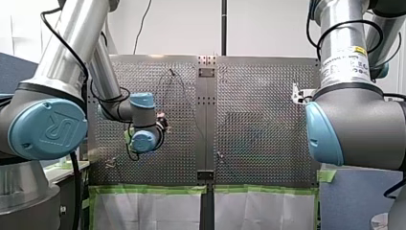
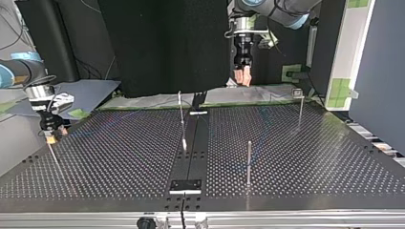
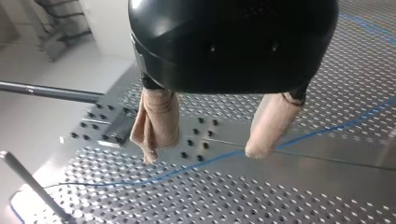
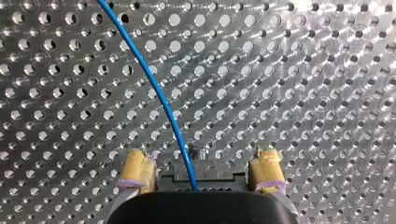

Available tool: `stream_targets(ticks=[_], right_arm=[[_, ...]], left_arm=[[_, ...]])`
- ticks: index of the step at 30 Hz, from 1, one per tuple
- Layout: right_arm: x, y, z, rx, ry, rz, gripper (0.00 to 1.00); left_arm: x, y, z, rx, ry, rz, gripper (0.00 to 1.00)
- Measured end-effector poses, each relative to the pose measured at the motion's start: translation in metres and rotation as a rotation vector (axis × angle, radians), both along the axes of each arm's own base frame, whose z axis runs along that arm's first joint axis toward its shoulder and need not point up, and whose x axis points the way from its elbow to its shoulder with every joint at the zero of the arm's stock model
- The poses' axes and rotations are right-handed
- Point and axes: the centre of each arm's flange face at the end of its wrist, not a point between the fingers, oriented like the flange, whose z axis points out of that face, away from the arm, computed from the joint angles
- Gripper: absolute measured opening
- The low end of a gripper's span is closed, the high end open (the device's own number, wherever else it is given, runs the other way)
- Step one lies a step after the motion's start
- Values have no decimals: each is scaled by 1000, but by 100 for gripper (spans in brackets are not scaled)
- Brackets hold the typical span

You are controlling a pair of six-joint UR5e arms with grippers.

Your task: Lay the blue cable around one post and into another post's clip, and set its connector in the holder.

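Our right gripper (image 4: 201, 157) pinches the black connector (image 4: 217, 179) between yellow pads (image 4: 136, 170); the thin blue cable (image 4: 159, 93) arcs from it. Only the right wrist view shows us this.

Blue on the cable (image 4: 159, 93); black on the connector (image 4: 205, 175); silver with rows of holes on the surface (image 4: 303, 70); beige on left fingers (image 3: 156, 119), yellow on right fingers (image 4: 135, 170).

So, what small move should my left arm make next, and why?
Probably lower my left gripper onto the blue cable and close. Its fingers stand open and empty above the cable, which lies on the table, while my right gripper seems to hold the connector.
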Motion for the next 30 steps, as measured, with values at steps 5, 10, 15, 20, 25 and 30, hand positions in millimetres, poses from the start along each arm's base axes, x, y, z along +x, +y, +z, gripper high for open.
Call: stream_targets(ticks=[5,10,15,20,25,30], right_arm=[[0,0,0,1,0,1,99],[1,0,0,1,0,1,99],[1,0,0,-1,1,1,99],[1,0,0,-3,5,1,99],[3,1,0,-3,8,8,99],[6,2,0,-3,10,24,99]], left_arm=[[-3,2,-5,24,41,2,98],[-6,3,-8,37,71,1,98],[-7,4,-9,42,82,2,98],[-7,4,-10,45,84,2,98],[-7,5,-10,41,84,4,98],[-7,5,-10,40,85,7,98]])
